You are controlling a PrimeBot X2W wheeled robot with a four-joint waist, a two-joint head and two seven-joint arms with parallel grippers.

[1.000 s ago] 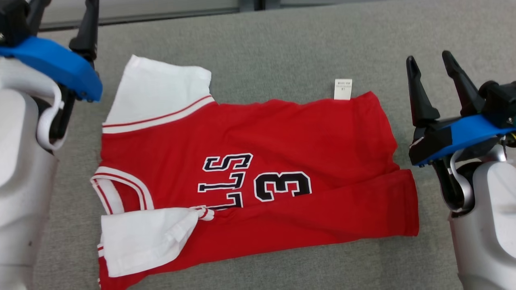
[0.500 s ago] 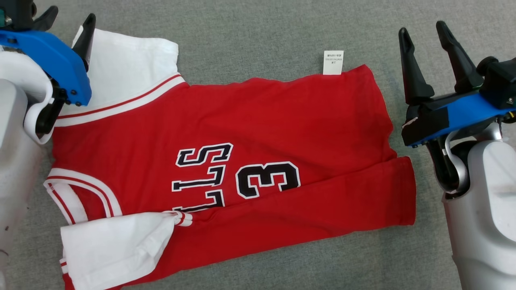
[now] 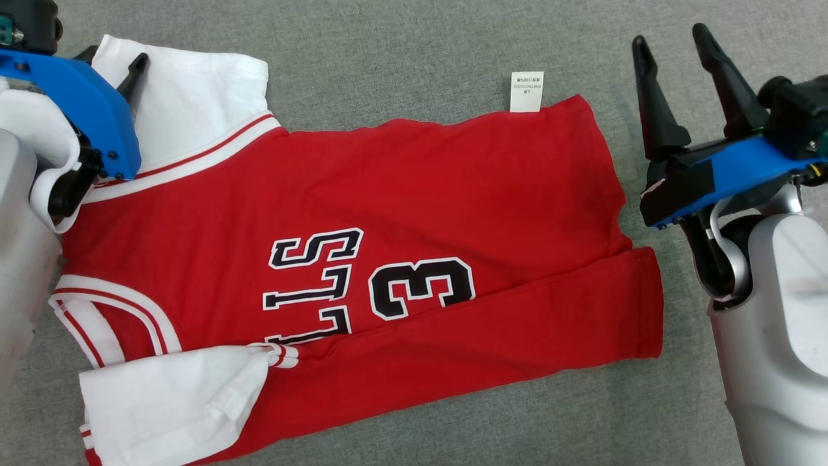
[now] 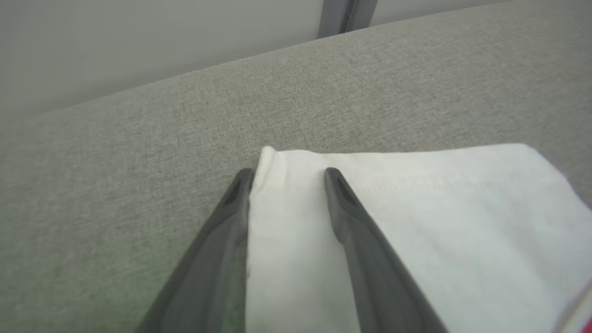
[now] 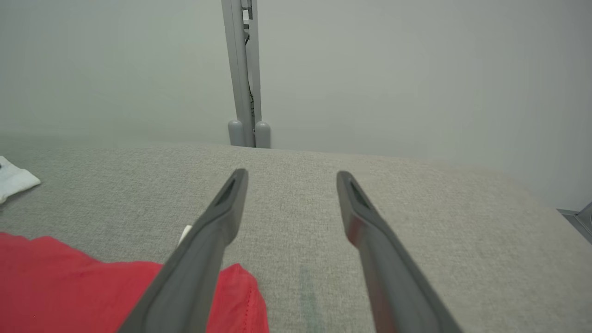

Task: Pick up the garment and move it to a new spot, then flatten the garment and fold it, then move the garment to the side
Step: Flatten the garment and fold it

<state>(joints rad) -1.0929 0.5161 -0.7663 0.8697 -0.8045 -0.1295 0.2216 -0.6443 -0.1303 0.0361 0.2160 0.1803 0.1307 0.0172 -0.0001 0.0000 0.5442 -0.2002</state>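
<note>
The red basketball jersey point(image 3: 420, 194) lies spread on the grey cloth-covered counter point(image 3: 401, 52). Its neckline is towards the robot's left and its hem towards the right. Its near long edge is folded over the body as a red band, and the near white sleeve point(image 3: 168, 401) is turned in on top of that fold. The black number 3 point(image 3: 420, 288) and the letters beside it point(image 3: 314, 285) face up, with the fold covering the lowest letter in part. A small white care label point(image 3: 526, 91) sticks out from the jersey's far edge, near the hem corner.

The left claw point(image 4: 286, 173) is down at the far white sleeve point(image 4: 416, 222), at the sleeve's outer corner. Its fingers stand apart and straddle that corner. One finger point(image 4: 222, 240) lies on the bare counter, just against the sleeve's edge. The other finger point(image 4: 365, 245) lies over the white cloth. White fabric fills the gap between them, and no pinch on it shows.

The right claw point(image 3: 671, 37) is just beyond the jersey's hem, at the far hem corner. Its fingers are spread wide with nothing between them. In the right wrist view one finger point(image 5: 203, 249) crosses in front of that red corner, while the other point(image 5: 384, 249) is over bare counter.
</note>
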